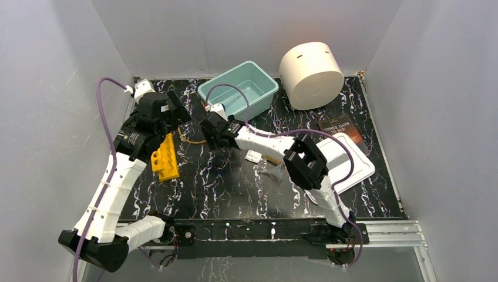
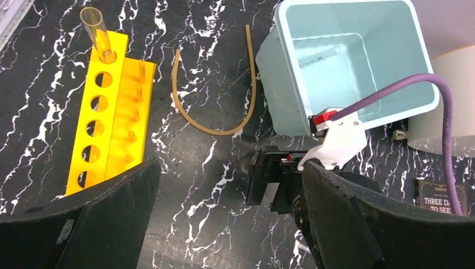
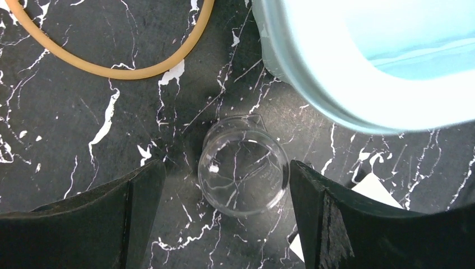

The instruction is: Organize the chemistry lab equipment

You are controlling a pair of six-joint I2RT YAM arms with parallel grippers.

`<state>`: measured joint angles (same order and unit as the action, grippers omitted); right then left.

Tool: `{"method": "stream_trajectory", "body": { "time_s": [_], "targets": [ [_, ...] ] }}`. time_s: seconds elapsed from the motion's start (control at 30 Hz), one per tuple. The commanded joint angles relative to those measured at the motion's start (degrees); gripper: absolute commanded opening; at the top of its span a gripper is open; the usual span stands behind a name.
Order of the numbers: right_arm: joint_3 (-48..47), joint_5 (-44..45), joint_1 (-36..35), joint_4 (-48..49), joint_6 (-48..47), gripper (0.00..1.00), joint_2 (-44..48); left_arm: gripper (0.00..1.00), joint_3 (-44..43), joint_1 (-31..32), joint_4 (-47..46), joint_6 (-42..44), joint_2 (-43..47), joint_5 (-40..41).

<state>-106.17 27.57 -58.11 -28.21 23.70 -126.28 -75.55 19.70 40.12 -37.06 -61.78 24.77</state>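
Near edge: both arm bases bolted to a black rail (image 1: pixel 264 230) along the front of the table (image 1: pixel 235 188). The table surface is black with white marble-like veining and looks matte and flat. Right of centre, a white tray (image 1: pixel 358 167) lies flat, with a dark book (image 1: pixel 347 130) at its far corner. A few small pale items lie by the right arm's elbow, too small to identify. Left of centre, a yellow rack (image 1: pixel 165 157) lies on the table, and a clear tube (image 2: pixel 98 33) stands tilted in its end hole. The left gripper (image 2: pixel 228 165) is spread wide, grips nothing and hangs over bare table between the rack and the right wrist. The right gripper (image 3: pixel 227 165) is also spread, with one finger on each side of the tiny glass beaker (image 3: pixel 243 179); contact with the glass cannot be told. The beaker stands upright on the table, just beside the near wall of the teal bin (image 1: pixel 238 88). The amber rubber tubing (image 2: pixel 215 112) lies in a U-shaped loop on the table between rack and bin, apart from both. Behind and right of the bin, a big cream cylinder (image 1: pixel 311 73) rests on its side. Plain grey walls (image 1: pixel 235 29) close in the left, right and far sides
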Motion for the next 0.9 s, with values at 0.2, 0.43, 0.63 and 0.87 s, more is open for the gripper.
{"method": "stream_trajectory", "body": {
  "time_s": [0.2,0.43,0.63,0.87],
  "targets": [
    [-5.9,-0.6,1.2,0.1,-2.0,0.76,-3.4,0.98,-1.0,-0.3,0.9,1.0,0.5,3.4],
    [-2.8,-3.5,1.3,3.4,-3.9,0.7,-2.1,0.98,-0.4,-0.3,0.6,0.9,0.4,2.6],
    [-4.5,-5.2,1.3,2.0,-4.2,0.71,-3.9,0.98,-0.3,-0.3,0.5,0.5,0.2,1.6],
    [-3.9,-6.2,1.6,1.6,-2.7,0.72,-3.8,0.98,-0.3,-0.2,0.7,0.4,0.4,0.7]
  ]
}}
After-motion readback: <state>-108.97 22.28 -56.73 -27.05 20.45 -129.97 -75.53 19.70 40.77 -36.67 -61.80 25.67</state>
